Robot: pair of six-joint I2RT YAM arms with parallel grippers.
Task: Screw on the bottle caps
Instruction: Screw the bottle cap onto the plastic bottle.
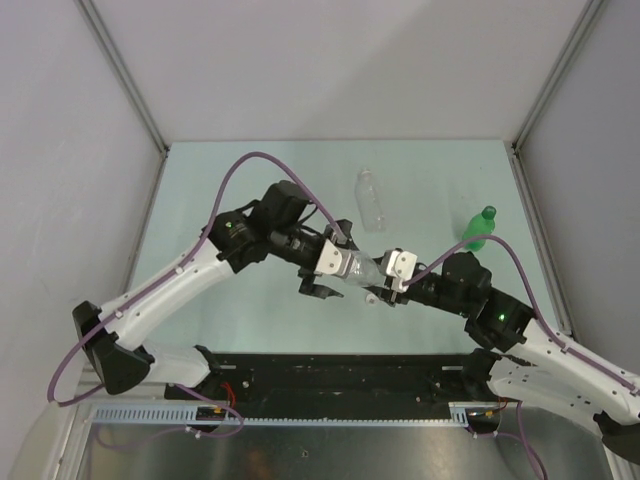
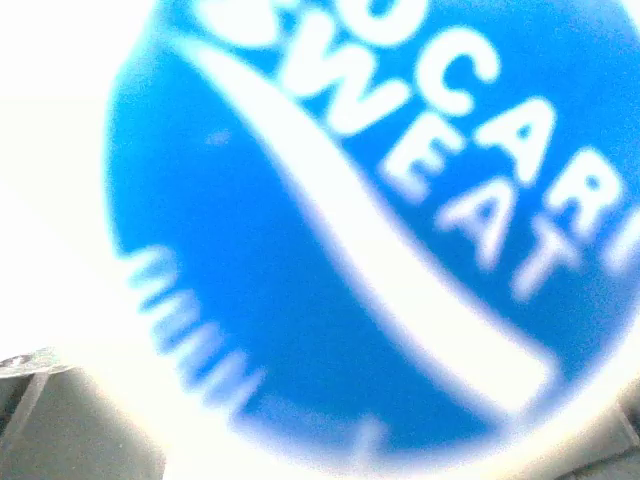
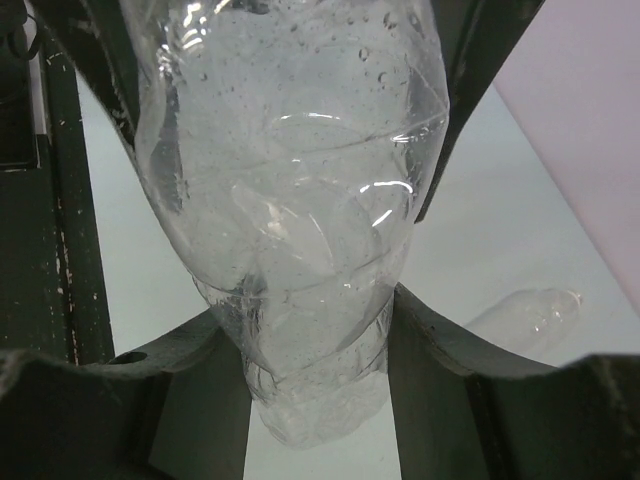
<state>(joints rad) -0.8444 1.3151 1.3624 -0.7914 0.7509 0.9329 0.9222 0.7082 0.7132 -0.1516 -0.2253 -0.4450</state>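
**A:** Status on the caps?

**B:** The right pincer [image 1: 398,270] is clamped across the belly of the held clear bottle [image 1: 372,270]. The bottle is off the worktop [image 1: 420,180], tilted, with its neck raised towards the left pincer [image 1: 348,265]. That makes sense: one arm fixes the body so the other can turn at the neck.

**A:** And the left?

**B:** From above its jaws look spread at the neck end, not squeezing anything. Its own camera is filled by a round blue print [image 2: 330,230] with white lettering, badly blurred. My guess is a cap top or label seen end-on. I can't confirm a cap is seated.

**A:** Material?

**B:** Thin clear plastic, with droplets inside. The wall is dented where the matte black, scuffed fingers [image 3: 85,150] press. It's soft, and I'd expect it to buckle under a harder squeeze.

**A:** Other bottles?

**B:** Taking the held bottle as reference:
- The spare clear bottle [image 1: 371,198] lies on its side beyond it, well apart. It's ribbed, and I can't tell whether it's capped.
- The green bottle [image 1: 477,232] stands upright beyond it and to the right. It's translucent, with its green cap [image 1: 489,212] on.
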